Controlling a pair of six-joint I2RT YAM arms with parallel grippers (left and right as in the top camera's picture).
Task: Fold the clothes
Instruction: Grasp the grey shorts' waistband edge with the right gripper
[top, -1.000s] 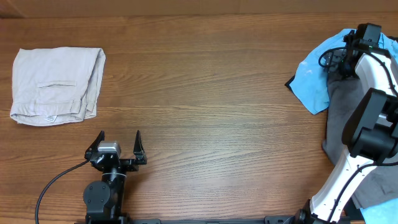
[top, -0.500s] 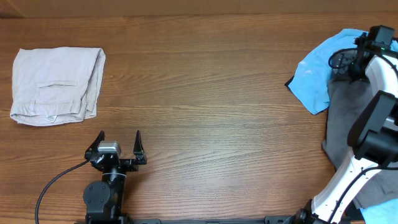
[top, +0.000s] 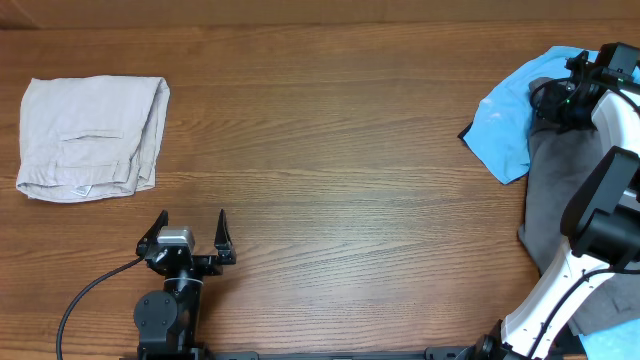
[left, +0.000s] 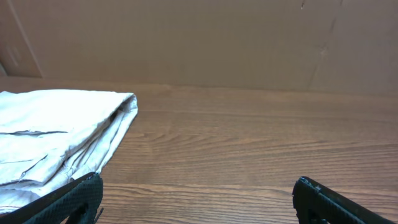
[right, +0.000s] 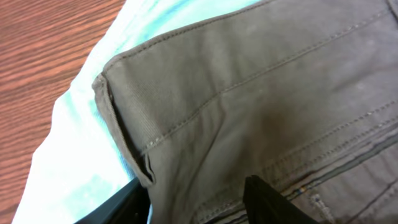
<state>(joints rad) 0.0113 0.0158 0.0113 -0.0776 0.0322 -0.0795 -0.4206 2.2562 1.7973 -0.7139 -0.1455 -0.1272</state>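
The dark grey shorts (top: 548, 190) are seen at the table's (top: 350, 150) 3 o'clock edge, laid partly over a light blue T-shirt (top: 505, 125). The right gripper (top: 562, 95) is set at their 12 o'clock end, where a stitched fold of grey cloth is flanked by its fingers (right: 273, 199); whether it is pinched cannot be told. The left gripper (top: 190, 235) is parked at 7 o'clock with jaws spread wide, and pale beige shorts (top: 90, 135) are laid folded at 10 o'clock.

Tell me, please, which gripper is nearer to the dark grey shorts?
Right. The right gripper is over the grey shorts at the right edge of the table; the left gripper sits far across it, nearer the beige shorts.
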